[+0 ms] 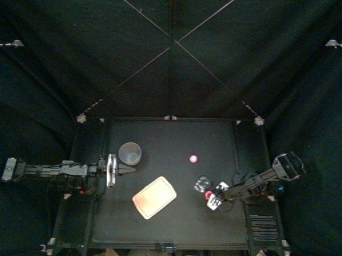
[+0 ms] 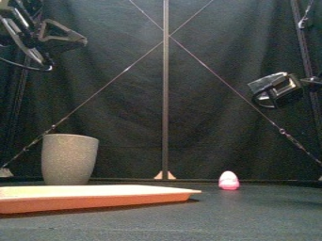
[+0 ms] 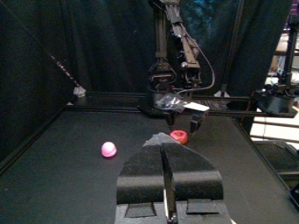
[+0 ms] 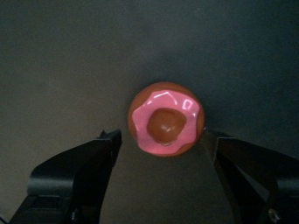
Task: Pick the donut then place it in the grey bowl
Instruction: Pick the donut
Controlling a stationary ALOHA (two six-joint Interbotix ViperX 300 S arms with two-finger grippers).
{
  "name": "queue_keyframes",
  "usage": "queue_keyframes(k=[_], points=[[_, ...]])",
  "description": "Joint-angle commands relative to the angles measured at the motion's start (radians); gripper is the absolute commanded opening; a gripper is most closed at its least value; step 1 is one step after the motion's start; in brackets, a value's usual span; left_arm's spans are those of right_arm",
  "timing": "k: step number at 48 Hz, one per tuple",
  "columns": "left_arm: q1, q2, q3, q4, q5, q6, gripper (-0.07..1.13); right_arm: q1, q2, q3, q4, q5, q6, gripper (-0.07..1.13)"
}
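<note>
One small pink donut [image 1: 195, 158] sits on the black table [image 1: 167, 135]. It is well to the right of the grey cup [image 1: 130, 152] and does not touch it. The donut stands on its own, out in the open. The cup stands upright with its mouth facing up. A flat pink tray [image 1: 156, 196] lies in front of the cup and a little to its right.

The right gripper [image 4: 166, 138] hangs low over the table. It is just above the donut. It points down at the donut. Its two jaws are apart. Seen from its own camera, the donut shows in the gap between them, but the jaws do not touch it.

The left gripper [image 3: 167, 153] is near the cup, on its front left side, and it is up off the table too. Its two jaws are pressed together, with only a thin line between them.
</note>
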Motion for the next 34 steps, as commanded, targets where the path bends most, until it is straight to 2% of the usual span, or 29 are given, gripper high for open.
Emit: queue_keyframes(k=[1, 7, 25, 28, 34], points=[[0.002, 0.005, -0.014, 0.000, -0.009, -0.002, 0.01, -0.018, 0.002, -0.012, -0.009, -0.012, -0.003, 1.06], [0.000, -0.003, -0.014, 0.000, -0.009, -0.002, 0.01, -0.031, 0.011, -0.009, -0.023, -0.018, 0.002, 1.05], [0.003, -0.005, -0.008, 0.000, -0.009, -0.002, 0.01, -0.023, 0.023, -0.017, 0.023, -0.021, 0.002, 1.03], [0.003, -0.005, -0.006, 0.000, -0.009, -0.002, 0.01, -0.023, 0.023, -0.020, 0.023, -0.023, 0.002, 0.99], [0.003, -0.006, -0.002, 0.000, -0.009, -0.002, 0.01, -0.021, 0.023, -0.028, 0.017, -0.026, 0.000, 0.80]])
